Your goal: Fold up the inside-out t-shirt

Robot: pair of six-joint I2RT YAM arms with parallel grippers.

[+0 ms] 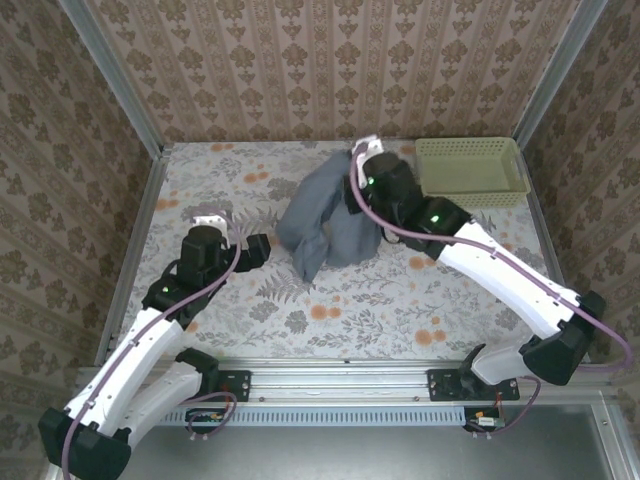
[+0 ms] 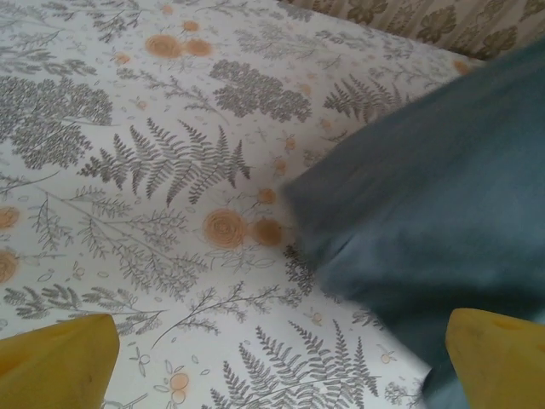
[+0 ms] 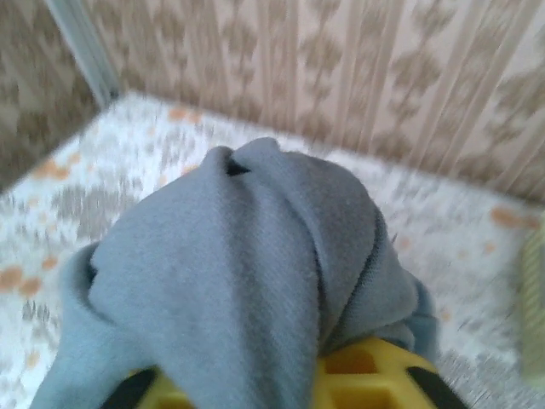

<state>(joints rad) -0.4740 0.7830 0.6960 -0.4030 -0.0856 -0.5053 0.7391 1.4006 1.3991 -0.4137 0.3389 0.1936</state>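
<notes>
The inside-out t-shirt (image 1: 325,225) is a slate blue-grey bundle at the middle of the table, pulled up into a peak at its far right. My right gripper (image 1: 362,160) is at that peak, shut on the t-shirt. In the right wrist view the cloth (image 3: 247,273) drapes over the yellow fingers (image 3: 375,379) and hides the jaws. My left gripper (image 1: 262,250) stands open just left of the shirt's lower edge, well above the table. Its yellow fingertips (image 2: 60,358) sit wide apart with bare tablecloth between them, and the shirt (image 2: 443,213) lies ahead to the right.
A pale green basket (image 1: 470,168) stands at the back right corner, close to the right arm. The floral tablecloth (image 1: 400,290) is bare in front of the shirt. Patterned walls close in the back and both sides, and a metal rail (image 1: 330,385) runs along the near edge.
</notes>
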